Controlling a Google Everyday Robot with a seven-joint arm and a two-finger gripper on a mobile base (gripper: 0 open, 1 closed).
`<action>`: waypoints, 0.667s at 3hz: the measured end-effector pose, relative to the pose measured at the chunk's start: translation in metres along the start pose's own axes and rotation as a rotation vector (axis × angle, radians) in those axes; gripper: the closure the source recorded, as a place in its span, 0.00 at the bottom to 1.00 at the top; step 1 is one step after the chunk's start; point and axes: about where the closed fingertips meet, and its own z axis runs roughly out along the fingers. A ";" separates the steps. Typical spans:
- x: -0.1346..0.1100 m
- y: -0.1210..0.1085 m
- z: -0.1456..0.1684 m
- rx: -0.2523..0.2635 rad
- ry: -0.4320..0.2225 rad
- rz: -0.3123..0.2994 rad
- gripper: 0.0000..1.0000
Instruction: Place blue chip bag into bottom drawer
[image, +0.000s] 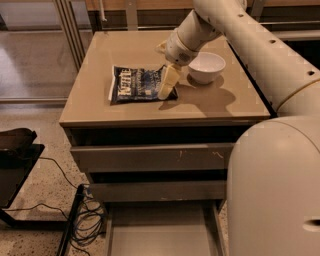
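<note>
Arm (260, 45) stretched over the cabinet top (125, 50), I have the claw (168, 89) pointing down at the right end of the blue chip bag (140, 85), its tip over the bag's edge. It is spread, not pinching. The bag lies flat. A white bowl (206, 66) sits just right of it. Below, the bottom drawer (160, 235) stands pulled open.

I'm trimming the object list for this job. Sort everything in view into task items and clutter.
For the job:
crinkly dark-blue foil chip bag, flat on the tan cabinet top
grey-taupe bottom drawer, pulled open
cream gripper, down at the bag's right end

Lying about:
round white bowl
black floor cables
</note>
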 end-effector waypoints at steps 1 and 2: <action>0.010 0.002 0.015 -0.019 0.005 0.026 0.00; 0.010 0.002 0.015 -0.020 0.005 0.027 0.19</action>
